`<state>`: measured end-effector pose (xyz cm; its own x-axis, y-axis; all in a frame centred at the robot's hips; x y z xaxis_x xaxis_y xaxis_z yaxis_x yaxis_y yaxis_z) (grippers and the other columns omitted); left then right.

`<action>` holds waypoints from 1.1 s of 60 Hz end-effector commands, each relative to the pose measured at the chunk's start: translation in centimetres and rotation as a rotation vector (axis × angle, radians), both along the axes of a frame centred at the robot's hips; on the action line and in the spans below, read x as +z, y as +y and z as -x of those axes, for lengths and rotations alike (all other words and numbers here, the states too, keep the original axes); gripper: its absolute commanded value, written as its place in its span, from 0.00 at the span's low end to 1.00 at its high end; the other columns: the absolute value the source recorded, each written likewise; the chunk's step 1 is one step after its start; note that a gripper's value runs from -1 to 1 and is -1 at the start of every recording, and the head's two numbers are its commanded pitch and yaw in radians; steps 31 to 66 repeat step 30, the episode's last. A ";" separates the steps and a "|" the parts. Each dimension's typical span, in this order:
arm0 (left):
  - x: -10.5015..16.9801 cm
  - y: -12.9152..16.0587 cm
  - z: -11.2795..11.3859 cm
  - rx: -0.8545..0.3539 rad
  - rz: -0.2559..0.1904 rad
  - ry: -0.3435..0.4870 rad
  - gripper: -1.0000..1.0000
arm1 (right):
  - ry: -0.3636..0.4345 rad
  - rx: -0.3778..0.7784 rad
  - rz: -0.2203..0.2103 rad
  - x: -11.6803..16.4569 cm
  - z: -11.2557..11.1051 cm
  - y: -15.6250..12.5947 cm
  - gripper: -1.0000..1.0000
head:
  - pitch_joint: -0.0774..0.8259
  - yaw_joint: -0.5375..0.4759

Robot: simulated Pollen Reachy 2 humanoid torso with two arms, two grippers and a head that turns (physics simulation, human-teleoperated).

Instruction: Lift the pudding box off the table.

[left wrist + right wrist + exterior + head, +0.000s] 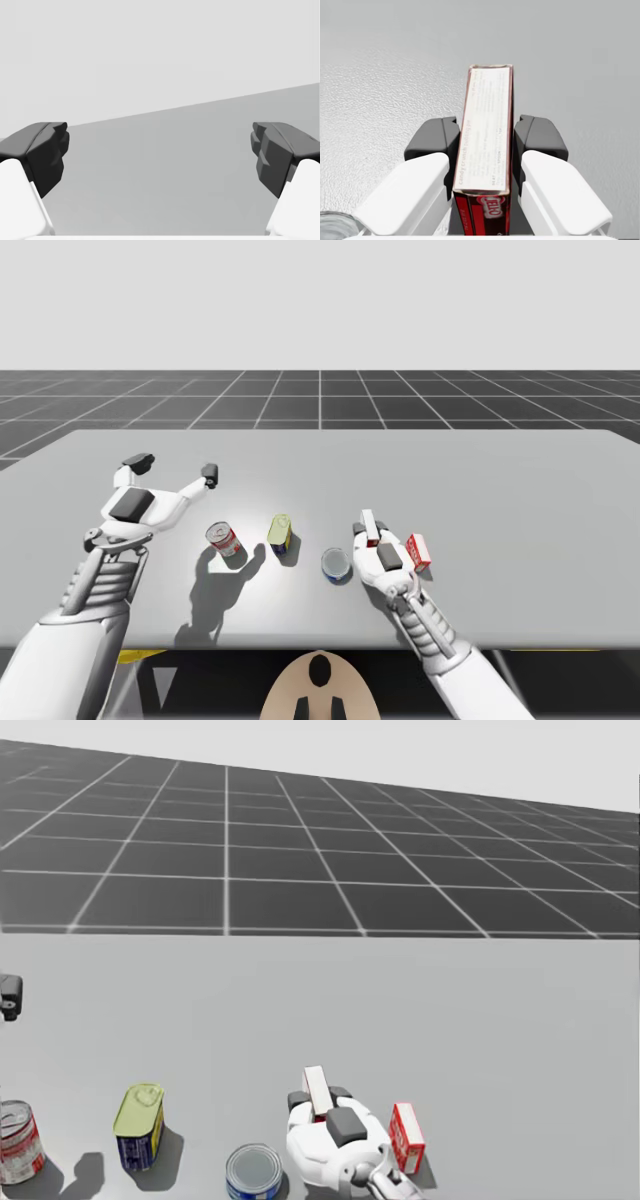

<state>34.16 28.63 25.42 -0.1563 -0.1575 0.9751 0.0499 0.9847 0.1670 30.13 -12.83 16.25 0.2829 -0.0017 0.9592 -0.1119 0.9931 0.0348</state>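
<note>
Right wrist view: shows the right gripper (485, 141) pinched on the pudding box (486, 107), with one dark finger (434, 142) pressed on each wide side. Stands on a thin edge, white side up, with a good part poking out ahead of the fingers. In the high view, looks to be at or just above the table (520, 490); hard to tell which.

To lift well: hold the squeeze tight and go straight up, slowly. No tipping of the wrist, to avoid a slip of the far end. Mind the red box (418, 552) just beside the gripper on the right, and the blue can (336, 564) near on the other side. Rise up between them with no sliding sideways, to avoid bumps. Probably needs only a small rise to clear the table, but go a bit higher to be sure.

Leave the left gripper (175, 468) alone: spread wide apart, holding nothing, well apart from the pudding box.
</note>
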 end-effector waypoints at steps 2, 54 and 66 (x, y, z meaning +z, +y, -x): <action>0.0 0.0 0.1 0.002 0.001 -0.001 0.00 | 0.013 0.040 -0.101 1.1 1.2 2.6 1.00 | 0.46 0.33; 0.1 0.0 -0.1 0.009 0.001 0.001 0.00 | -0.382 0.068 -0.093 19.0 3.1 1.0 1.00 | 0.46 0.32; 0.1 0.0 -0.1 0.009 0.001 0.001 0.00 | -0.382 0.068 -0.093 19.0 3.1 1.0 1.00 | 0.46 0.32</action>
